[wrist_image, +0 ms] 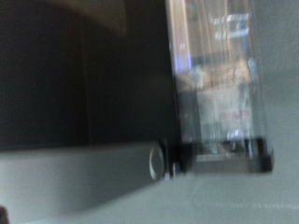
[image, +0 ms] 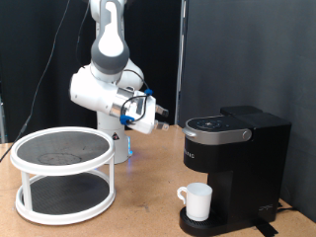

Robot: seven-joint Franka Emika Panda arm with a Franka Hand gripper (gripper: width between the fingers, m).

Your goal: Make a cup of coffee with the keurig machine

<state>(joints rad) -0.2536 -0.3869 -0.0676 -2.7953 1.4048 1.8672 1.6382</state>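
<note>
In the exterior view the gripper [image: 163, 122] is hanging in the air just beside the top of the keurig machine [image: 235, 163], on the exterior view's left of it, and is pointing toward its lid. The jaws are spread.

The machine is standing on the wooden worktop [image: 138, 219] at the exterior view's right, with its lid lying down. The cup [image: 197, 201] is sitting upright on the round drip base, under the machine's head.

A white two-level round rack [image: 64, 176] is standing on the worktop at the exterior view's left, well apart from the machine.

The wrist view is blurred; it is showing only a dark surface, the machine's silver lid band with its round hinge, and a transparent, shiny part.
</note>
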